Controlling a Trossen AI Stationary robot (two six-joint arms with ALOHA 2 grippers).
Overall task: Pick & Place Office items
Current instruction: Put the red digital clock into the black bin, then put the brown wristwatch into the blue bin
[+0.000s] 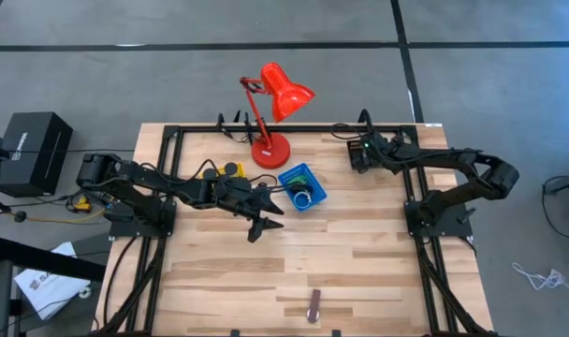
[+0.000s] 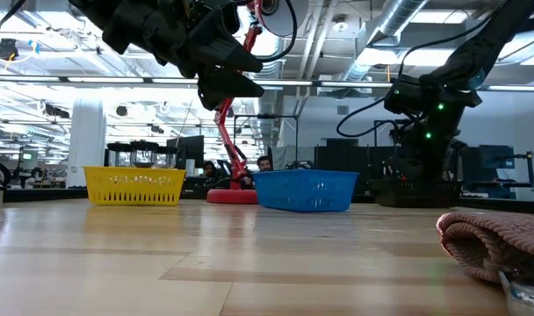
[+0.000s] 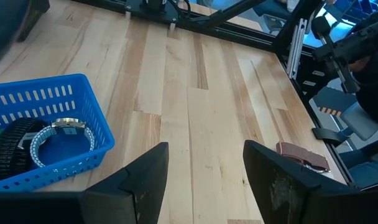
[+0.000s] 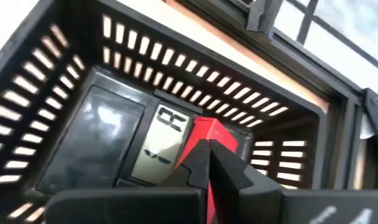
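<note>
- Near the table's front edge, about midway along it, lies the brown-silver bar [image 1: 313, 306], a strap-like piece with its long axis running roughly front to back. Nothing touches it. In the left wrist view it shows as a brown band [image 3: 303, 155] on the bare wood, well ahead of the fingers and off to one side. In the low view its woven end fills the near right corner [image 2: 491, 241].
- Over the middle of the table hangs the left gripper [image 1: 263, 222], held clear of the wood, its jaws about half open and empty. Of the two arms it is much the nearer to the bar, which lies from it toward the front edge and slightly toward the right edge. My judgement is that a reach for the bar would need the jaws turned to close across its narrow width, not along its length.
- Just beyond that gripper, toward the back edge, sits the blue tray [image 1: 302, 186]. It already holds a silvery ring [image 3: 63, 134] and a black band [image 3: 10, 145] lying against it.
- Toward the back left, black discs [image 1: 231, 169] and the yellow tray [image 2: 135, 185] sit close by the left arm.
- At the back right corner, the right gripper [image 4: 204, 163] is down inside the black tray [image 1: 362, 155], fingers drawn together on a red block [image 4: 209, 132]; a dark flat item lies beside it.
</note>
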